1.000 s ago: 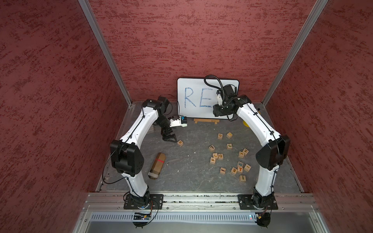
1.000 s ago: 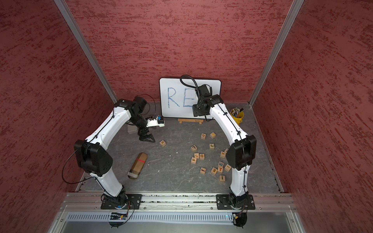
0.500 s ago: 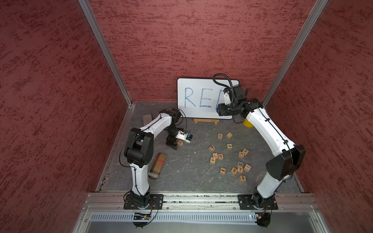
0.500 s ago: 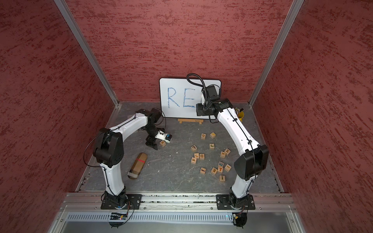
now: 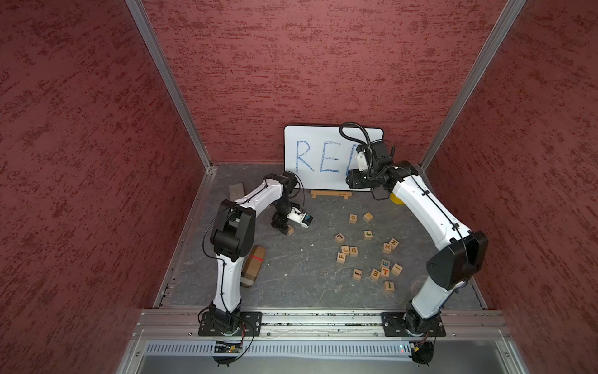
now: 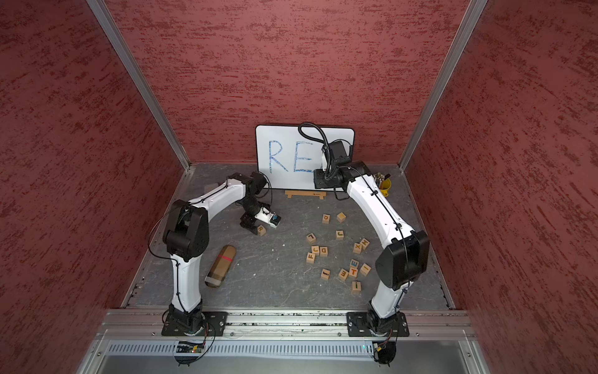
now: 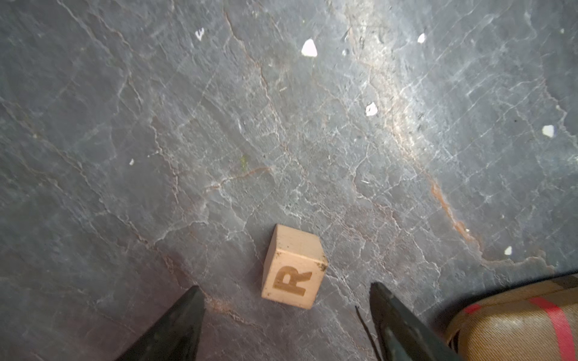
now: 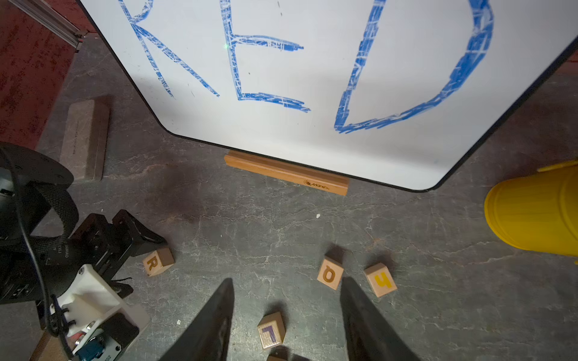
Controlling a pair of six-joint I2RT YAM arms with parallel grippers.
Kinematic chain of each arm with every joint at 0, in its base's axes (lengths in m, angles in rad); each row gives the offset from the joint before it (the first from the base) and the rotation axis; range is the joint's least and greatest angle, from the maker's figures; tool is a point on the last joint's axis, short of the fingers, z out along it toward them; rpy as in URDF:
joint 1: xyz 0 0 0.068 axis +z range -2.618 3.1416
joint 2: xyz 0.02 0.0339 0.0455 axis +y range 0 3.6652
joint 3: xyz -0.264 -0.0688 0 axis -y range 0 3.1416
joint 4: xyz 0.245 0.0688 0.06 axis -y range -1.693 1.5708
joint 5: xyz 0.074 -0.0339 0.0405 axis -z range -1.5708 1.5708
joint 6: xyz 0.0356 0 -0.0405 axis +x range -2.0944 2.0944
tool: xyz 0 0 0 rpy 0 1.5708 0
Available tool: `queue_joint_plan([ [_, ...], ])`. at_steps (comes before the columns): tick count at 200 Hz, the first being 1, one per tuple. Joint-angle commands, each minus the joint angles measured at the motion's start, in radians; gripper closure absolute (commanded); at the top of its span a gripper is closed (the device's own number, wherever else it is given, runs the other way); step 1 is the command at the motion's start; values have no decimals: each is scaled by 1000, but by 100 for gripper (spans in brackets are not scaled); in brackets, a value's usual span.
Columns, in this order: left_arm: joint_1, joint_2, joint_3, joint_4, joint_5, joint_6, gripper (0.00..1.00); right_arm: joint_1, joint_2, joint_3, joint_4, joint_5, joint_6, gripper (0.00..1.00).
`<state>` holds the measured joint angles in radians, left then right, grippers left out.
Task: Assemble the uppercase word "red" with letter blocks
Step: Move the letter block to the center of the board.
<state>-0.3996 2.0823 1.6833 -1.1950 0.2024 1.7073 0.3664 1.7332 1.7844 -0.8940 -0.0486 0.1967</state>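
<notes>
Your left arm is folded down, pincer (image 6: 250, 226) apart, flanking the R block (image 7: 292, 268). Right pincer (image 8: 286, 290) apart, empty, facing the board (image 8: 312, 137). Only its wrist view shows the whole "RED".

R arm (image 5: 420, 200) mostly hides D on whiteboard (image 5: 323, 139) in both top views; pouch (image 7: 513, 325) cut off, L-wrist view.

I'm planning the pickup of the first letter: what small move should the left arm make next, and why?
Probably close the left gripper on the R block: its open jaws flank the block, which lies on the table, R face up, not yet gripped.
</notes>
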Motion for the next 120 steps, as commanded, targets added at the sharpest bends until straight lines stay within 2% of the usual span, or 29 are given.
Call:
queue_joint_plan([
  [1, -1, 31, 9, -10, -4, 20, 17, -12, -3, 5, 33, -22, -14, 44],
  [47, -7, 43, -14, -6, -16, 14, 25, -19, -1, -21, 54, -31, -15, 44],
  [120, -24, 53, -40, 13, -18, -15, 30, -26, -23, -63, 73, -28, -13, 44],
])
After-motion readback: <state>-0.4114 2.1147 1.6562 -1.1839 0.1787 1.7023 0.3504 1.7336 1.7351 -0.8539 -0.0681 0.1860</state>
